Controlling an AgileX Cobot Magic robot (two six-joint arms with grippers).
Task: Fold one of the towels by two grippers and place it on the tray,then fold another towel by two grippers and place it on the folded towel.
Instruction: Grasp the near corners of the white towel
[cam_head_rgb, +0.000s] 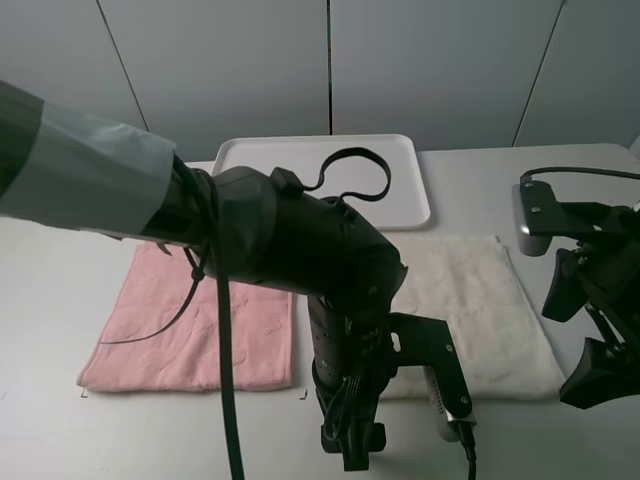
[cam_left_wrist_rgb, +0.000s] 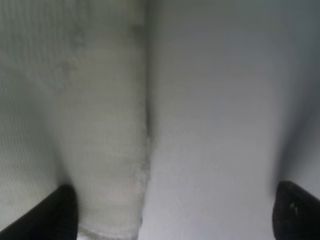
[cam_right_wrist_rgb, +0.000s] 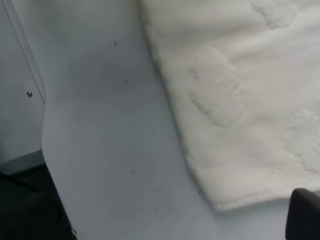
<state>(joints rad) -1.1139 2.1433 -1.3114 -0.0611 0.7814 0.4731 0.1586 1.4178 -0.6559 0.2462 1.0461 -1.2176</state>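
The cream-white towel (cam_head_rgb: 480, 300) lies flat on the table at the right, in front of the white tray (cam_head_rgb: 405, 190). The pale pink towel (cam_head_rgb: 190, 330) lies flat at the left. My left gripper (cam_head_rgb: 400, 435) reaches across the middle and hovers low over the cream towel's near left corner. It is open wide, and in the left wrist view its fingertips (cam_left_wrist_rgb: 57, 212) straddle the towel's edge (cam_left_wrist_rgb: 110, 150). My right gripper (cam_head_rgb: 585, 330) stands open beside the cream towel's right edge. The right wrist view shows the towel's corner (cam_right_wrist_rgb: 235, 115) and one fingertip (cam_right_wrist_rgb: 305, 215). Neither gripper holds anything.
The left arm and its cable (cam_head_rgb: 225, 380) hide the gap between the two towels and part of the tray. The table's right edge (cam_right_wrist_rgb: 47, 150) runs close to the right gripper. Bare tabletop (cam_head_rgb: 60, 290) lies left of the pink towel.
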